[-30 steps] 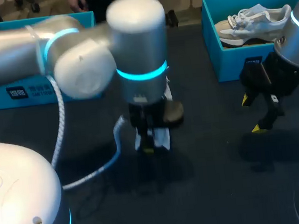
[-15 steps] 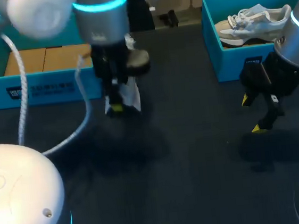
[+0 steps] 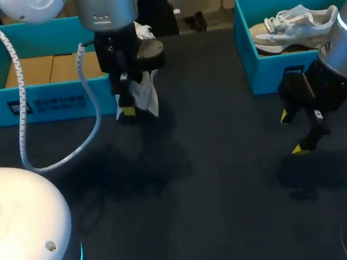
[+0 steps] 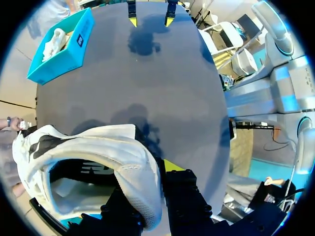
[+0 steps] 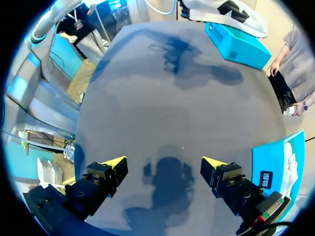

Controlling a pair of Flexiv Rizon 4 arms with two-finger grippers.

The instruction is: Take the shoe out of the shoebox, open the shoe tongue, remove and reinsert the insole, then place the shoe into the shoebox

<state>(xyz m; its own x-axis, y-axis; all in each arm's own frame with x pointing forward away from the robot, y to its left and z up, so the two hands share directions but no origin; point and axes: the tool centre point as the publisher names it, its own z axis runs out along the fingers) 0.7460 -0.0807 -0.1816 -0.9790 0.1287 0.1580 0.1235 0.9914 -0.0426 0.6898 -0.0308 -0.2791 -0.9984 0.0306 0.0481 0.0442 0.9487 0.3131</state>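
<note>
White shoe point(image 3: 146, 95) is pinched by the left pincer point(image 3: 128, 110), held up off the worktop point(image 3: 228, 180) just right of the left shoebox point(image 3: 47, 106), by its near right corner

Head view shows that box's brown cardboard floor, and a second white shoe point(image 3: 292, 23) lying in the right shoebox point(image 3: 267, 73) at far right

Left wrist view adds the grip detail: both fingers clamp the padded rim of the shoe's opening, and the inside of the shoe faces the camera

Right pincer point(image 3: 298, 132) hangs above the worktop, near side of the right shoebox, fingers spread. Its own wrist view confirms it: yellow tips wide apart, only bare worktop and the pincer's shadow between them, held shoe visible at the far edge
</note>
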